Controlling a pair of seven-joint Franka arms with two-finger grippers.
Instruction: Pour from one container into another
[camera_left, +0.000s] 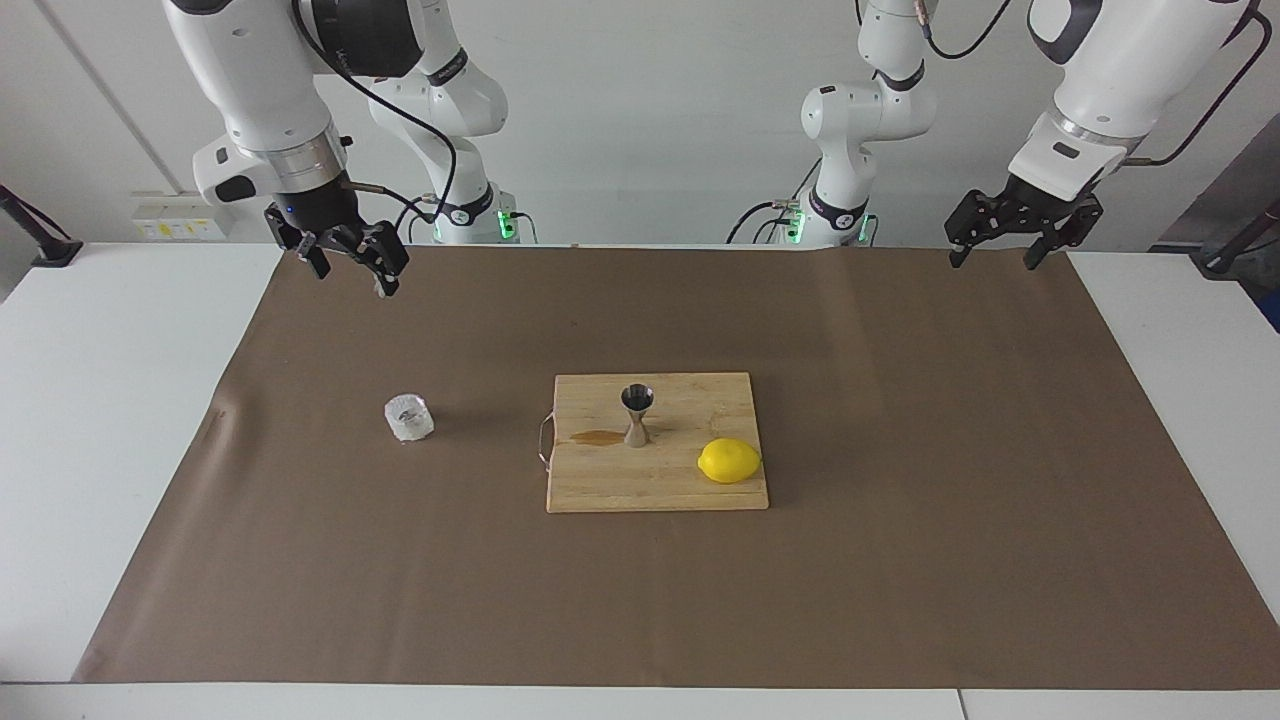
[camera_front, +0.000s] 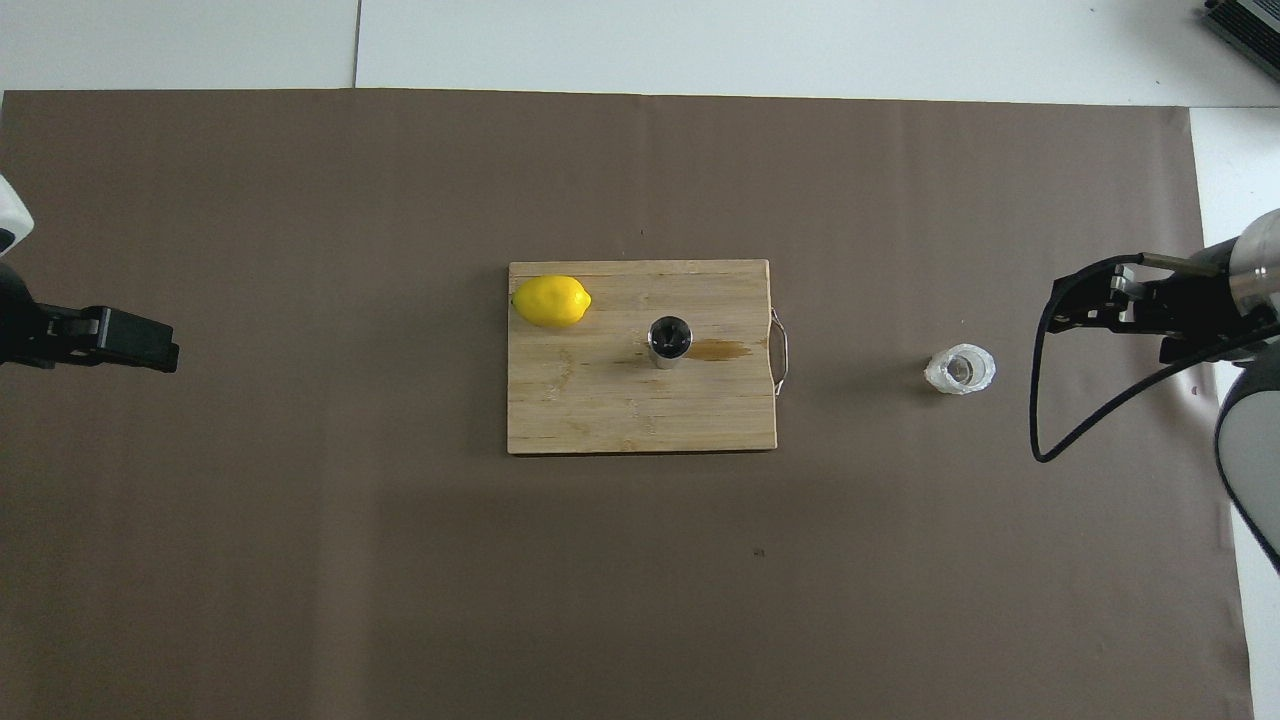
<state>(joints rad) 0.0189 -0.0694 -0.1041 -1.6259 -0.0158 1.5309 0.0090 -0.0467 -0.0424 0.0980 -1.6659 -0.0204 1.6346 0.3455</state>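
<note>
My squat clear faceted glass cup (camera_left: 409, 418) stands upright on brown paper; my shiny steel hourglass jigger (camera_left: 637, 413) stands on the wooden board (camera_left: 600, 480). Contents unreadable. My left gripper (camera_left: 993, 255) and right gripper (camera_left: 350, 272) hang spread wide, holding nothing.

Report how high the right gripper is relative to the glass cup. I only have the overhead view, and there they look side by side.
Observer: The right gripper hangs well above the table, open and empty, over the brown paper near its right side. It is nowhere near touching the glass cup.
Operator: Describe the jigger from the side.
Observer: The jigger stands upright on the cutting board. It is hourglass-shaped with a narrow waist and is slightly taller than the cup.
Operator: Give me the left gripper.
Observer: The left gripper waits raised over the middle of the paper's edge at its own end of the table, open and empty.
</note>
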